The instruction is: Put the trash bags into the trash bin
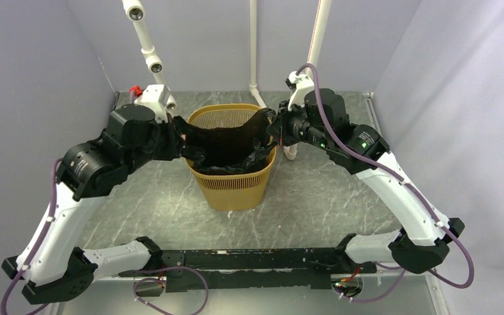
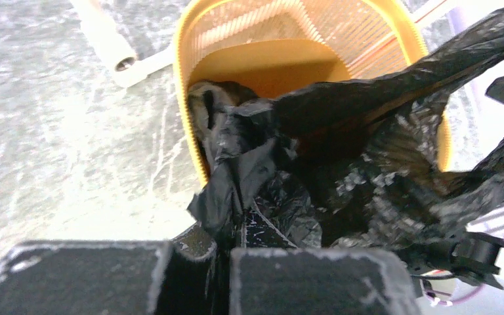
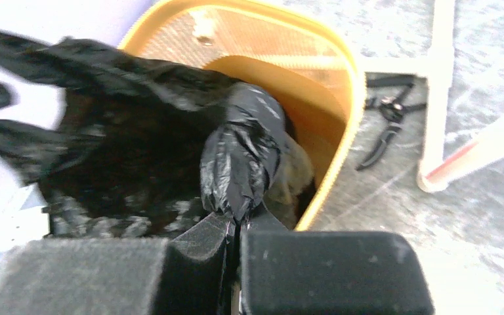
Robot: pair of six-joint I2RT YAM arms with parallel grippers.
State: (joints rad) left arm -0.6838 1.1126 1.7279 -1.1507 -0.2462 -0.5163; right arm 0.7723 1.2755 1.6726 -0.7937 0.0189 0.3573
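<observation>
Left claw (image 2: pixel 233 226) and right claw (image 3: pixel 236 223) each clamped on a bunched edge of the trash bag (image 1: pixel 226 141). Bag spans the trash bin (image 1: pixel 235 189) mouth, partly inside. Risk: uneven pull tears the film or tips the bin.

Pale lavender walls (image 1: pixel 33 65), grey marbled tabletop (image 1: pixel 315 203) (white-veined), white pipes (image 1: pixel 253 46) behind
</observation>
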